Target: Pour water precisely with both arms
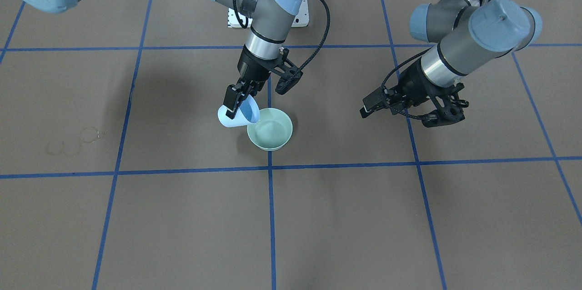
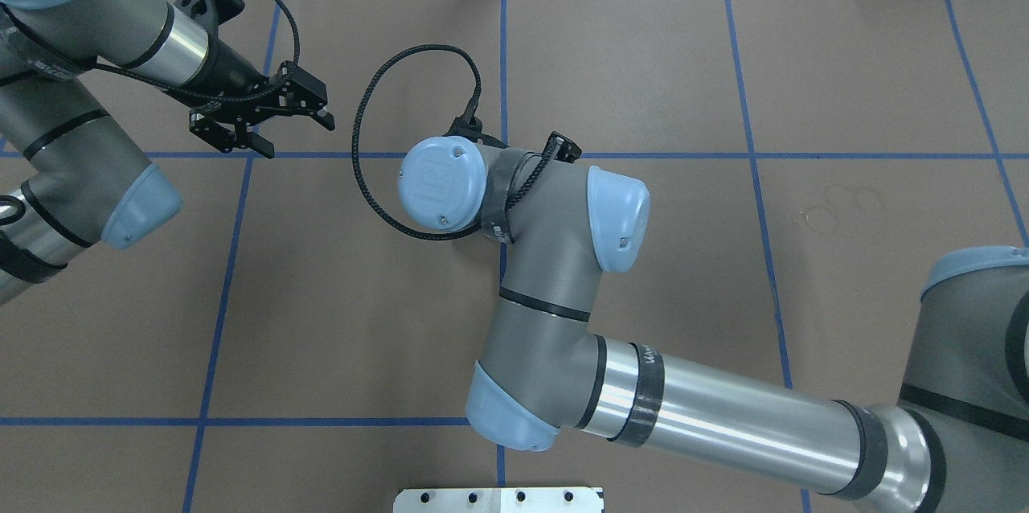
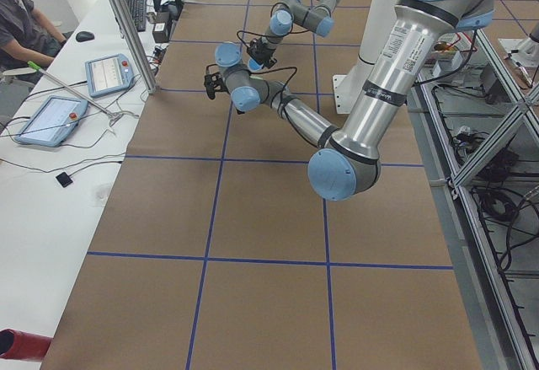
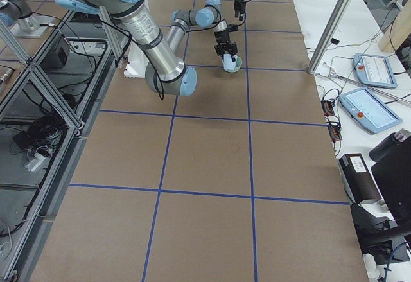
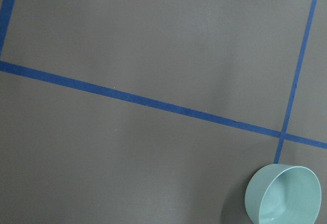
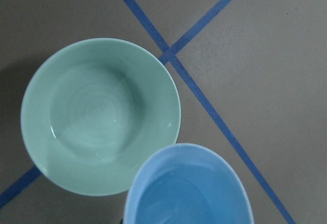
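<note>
**Cup tilted over the bowl, pouring seems under way**

The right gripper (image 1: 236, 102) is clenched on the wall of the pale-blue plastic cup (image 1: 236, 118) and holds it tilted, its mouth leaning over one side of the rim of the pale-green bowl (image 1: 269, 134); the bowl stands on the table (image 1: 182, 217) at a crossing of blue tape lines (image 1: 271, 217). No water shows in the right wrist view inside the cup; ring ripples on the bottom of the bowl suggest that some is already there; no stream is visible, so I cannot tell how much is left to pour. I judge that what remains is to finish the pour, bring the cup upright and set it down. The left gripper (image 2: 291, 129) hangs released and empty, well apart from the bowl, so it steadies nothing. No other thing shows near the bowl; faint ring stains (image 1: 77, 141) lie well apart on the table.
</note>
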Controlling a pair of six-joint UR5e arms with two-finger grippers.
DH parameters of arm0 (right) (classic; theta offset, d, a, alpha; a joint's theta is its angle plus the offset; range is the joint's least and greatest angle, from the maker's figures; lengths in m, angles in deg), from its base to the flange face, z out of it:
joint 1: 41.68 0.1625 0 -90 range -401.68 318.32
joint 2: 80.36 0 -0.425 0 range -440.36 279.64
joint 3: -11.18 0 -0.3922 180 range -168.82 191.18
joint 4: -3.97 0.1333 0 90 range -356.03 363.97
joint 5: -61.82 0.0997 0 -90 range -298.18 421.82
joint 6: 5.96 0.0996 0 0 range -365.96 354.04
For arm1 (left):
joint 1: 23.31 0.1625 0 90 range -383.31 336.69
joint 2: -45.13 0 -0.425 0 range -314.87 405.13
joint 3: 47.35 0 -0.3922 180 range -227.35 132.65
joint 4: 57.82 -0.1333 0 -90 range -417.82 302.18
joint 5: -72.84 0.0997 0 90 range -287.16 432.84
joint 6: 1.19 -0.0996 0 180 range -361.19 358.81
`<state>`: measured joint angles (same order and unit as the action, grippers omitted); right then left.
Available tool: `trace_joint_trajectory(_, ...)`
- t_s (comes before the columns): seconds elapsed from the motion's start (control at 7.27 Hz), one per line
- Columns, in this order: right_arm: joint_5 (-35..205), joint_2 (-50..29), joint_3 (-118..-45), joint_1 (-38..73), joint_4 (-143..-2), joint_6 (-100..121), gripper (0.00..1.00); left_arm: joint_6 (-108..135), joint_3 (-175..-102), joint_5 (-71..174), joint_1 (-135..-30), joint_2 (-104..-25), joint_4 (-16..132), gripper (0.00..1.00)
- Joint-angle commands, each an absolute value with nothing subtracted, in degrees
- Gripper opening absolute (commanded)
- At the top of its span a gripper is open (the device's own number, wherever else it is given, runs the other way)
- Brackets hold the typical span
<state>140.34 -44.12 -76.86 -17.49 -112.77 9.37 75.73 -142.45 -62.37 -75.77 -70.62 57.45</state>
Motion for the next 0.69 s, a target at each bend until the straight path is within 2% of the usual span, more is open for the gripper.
trace_joint_trajectory(0.0,138.64,-50.27,-68.32,-18.04,-115.73,7.57,0.00,74.06,-142.36,-62.60,-76.13,-69.57,57.41,0.99)
trace_joint_trajectory(0.55,132.14,-50.56,-67.66,-19.79,-117.76,-0.24,0.00,73.08,-142.36,-62.95,-76.66,-68.60,57.58,0.99)
